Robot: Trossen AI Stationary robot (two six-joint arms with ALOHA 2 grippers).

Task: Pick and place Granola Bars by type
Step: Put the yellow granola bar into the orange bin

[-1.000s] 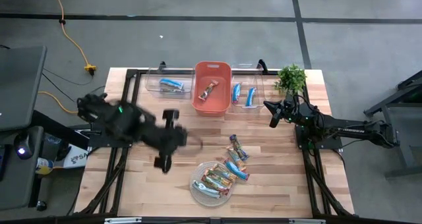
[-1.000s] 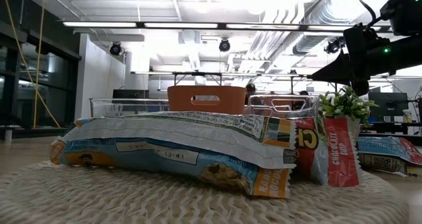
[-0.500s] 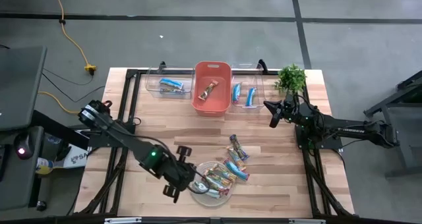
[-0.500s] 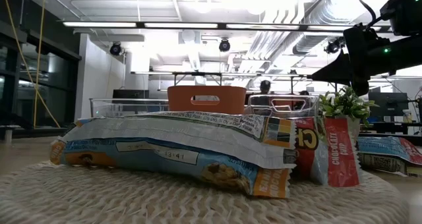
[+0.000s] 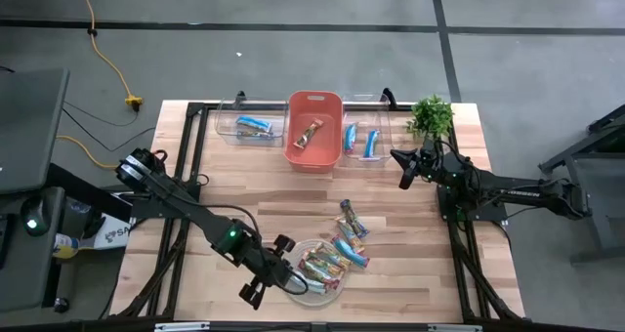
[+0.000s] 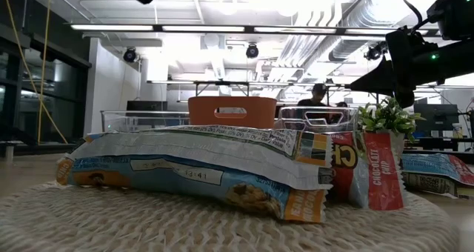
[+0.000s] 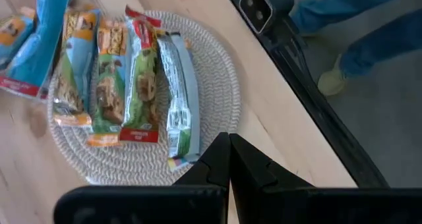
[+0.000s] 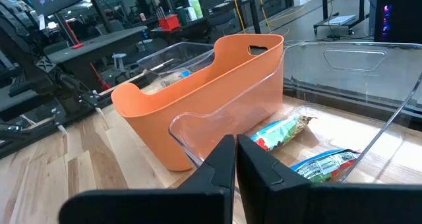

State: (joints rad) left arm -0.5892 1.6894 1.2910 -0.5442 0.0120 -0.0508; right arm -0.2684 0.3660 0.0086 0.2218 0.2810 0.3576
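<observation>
Change from one second before: the left arm had swung from mid-surface, left of centre, down to the near edge. Half a second before, it was already beside the mat; since then it had edged slightly nearer the front edge. The right arm had not moved. A person far behind the bins in the low view had shifted rightward.

Left end effector [image 5: 256, 290] hung at the near-left rim of the round woven mat [image 5: 290, 285], arm stretched diagonally from its base at the surface's left side. In the left wrist view its fingers [image 7: 217, 159] were pressed together, holding nothing, tips just off the mat's edge beside the outermost grey-blue bar [image 7: 179, 92].

Right end effector [image 5: 403, 175] was poised at the far right, arm extended leftward from its base, just near of the right clear bin [image 5: 363, 157] and beside the small potted plant [image 5: 431, 114]. Fingers [image 8: 223, 159] together, empty.

Granola Bars [image 5: 324, 265]: a cluster lay side by side on the mat, with several more spilling onto the wooden surface [image 5: 293, 191] just right of and beyond it. Sorted so far: two bars in the left clear bin [image 5: 227, 133], one tan bar in the orange bin [image 5: 313, 103], two blue-and-red bars in the right clear bin.
</observation>
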